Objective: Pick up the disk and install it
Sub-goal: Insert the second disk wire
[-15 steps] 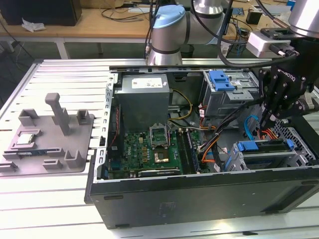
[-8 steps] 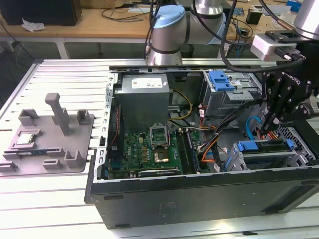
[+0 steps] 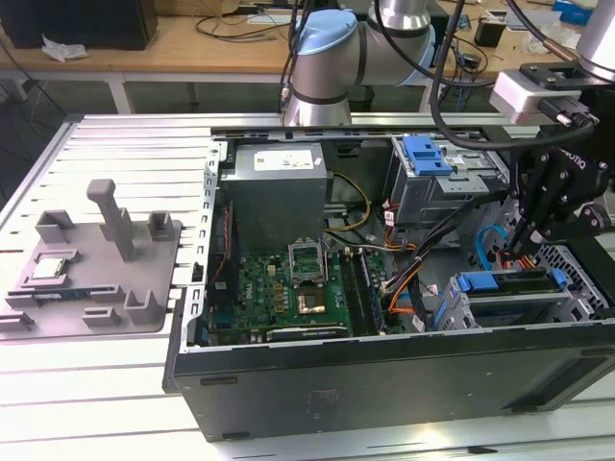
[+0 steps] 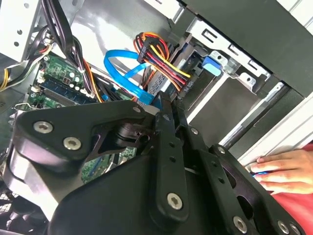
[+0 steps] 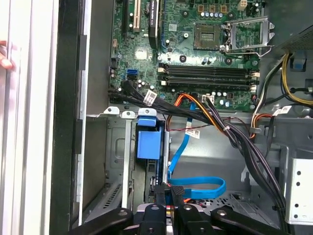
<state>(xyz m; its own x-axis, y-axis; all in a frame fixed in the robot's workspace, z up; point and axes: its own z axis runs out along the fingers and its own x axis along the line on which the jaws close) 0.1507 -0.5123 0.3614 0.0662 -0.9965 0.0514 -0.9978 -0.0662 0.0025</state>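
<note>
The disk (image 3: pixel 509 280) stands on edge in the lower drive cage (image 3: pixel 577 300) of the open computer case, at the exterior view's right. Its blue carrier frame (image 3: pixel 478 282) faces the motherboard. The carrier's blue tab (image 5: pixel 148 142) shows in both wrist views (image 4: pixel 213 64). My gripper (image 3: pixel 527 237) hangs just above the disk's cable end. Its black fingers (image 5: pixel 160 192) stand close together, nearly shut, with the tips (image 4: pixel 165 104) against the plugs of the blue data cable (image 5: pixel 195 183) and the red-yellow power cable (image 4: pixel 161 61). I see a cable plug gripped between them.
A person's hand (image 4: pixel 283 169) rests on the table's edge, and a fingertip (image 5: pixel 4 55) shows there too. The motherboard (image 3: pixel 288 283), power supply (image 3: pixel 279 187) and upper cage with a blue latch (image 3: pixel 426 154) fill the case. A grey fixture (image 3: pixel 96 274) lies at the left.
</note>
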